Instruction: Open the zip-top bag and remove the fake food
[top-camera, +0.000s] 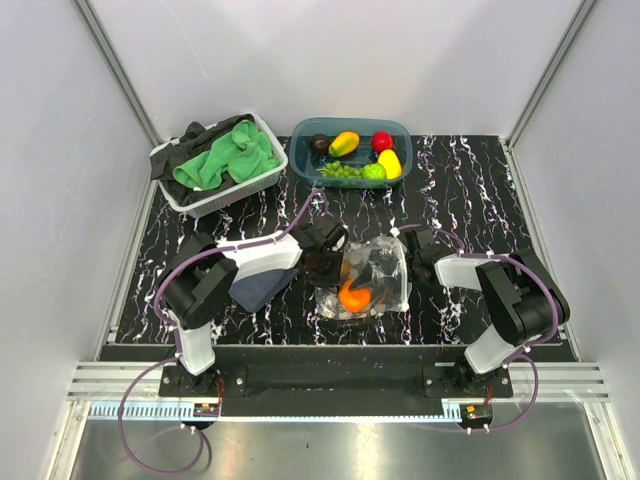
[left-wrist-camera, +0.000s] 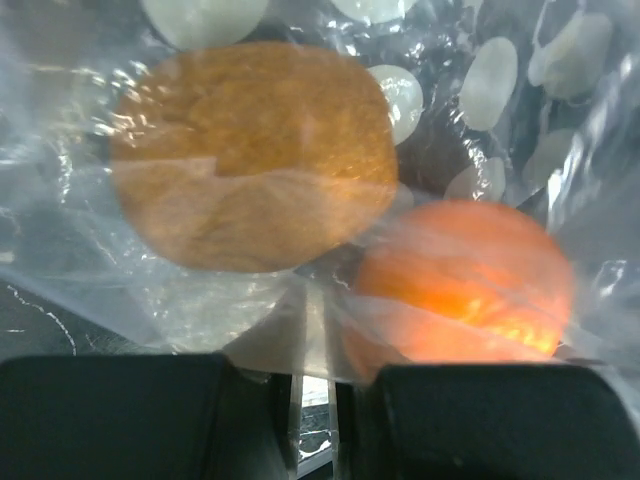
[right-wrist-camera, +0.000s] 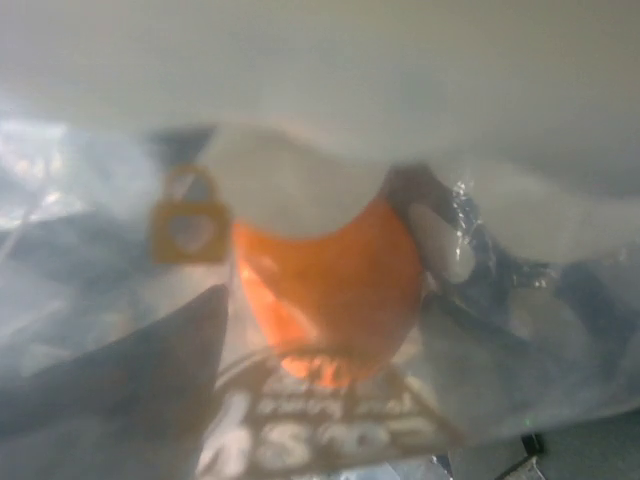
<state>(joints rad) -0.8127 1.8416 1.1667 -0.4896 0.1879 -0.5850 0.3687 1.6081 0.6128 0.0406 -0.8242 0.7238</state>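
Surface: black marble-patterned surface (top-camera: 470, 190).
Bag: clear polka-dotted zip-top bag (top-camera: 385, 275), lying mid-surface toward the near edge, between the two grippers.
Bag contents: round orange plastic fruit (top-camera: 353, 297) and a duller orange rounded piece (left-wrist-camera: 250, 150), both under the film.
Left gripper (top-camera: 338, 270): jaws clenched on a fold of bag film at its left edge.
Right gripper (top-camera: 408, 258): at the bag's right edge; jaws wide open, its wrist view blurred by plastic.
Tub: teal translucent plastic tub (top-camera: 297, 150), middle of the far edge, holding loose fake food (top-camera: 345, 143): red, yellow, lime, dark brown, green grapes.
Basket: white slatted basket (top-camera: 240, 192), far-left corner, holding a green cloth (top-camera: 225, 155).
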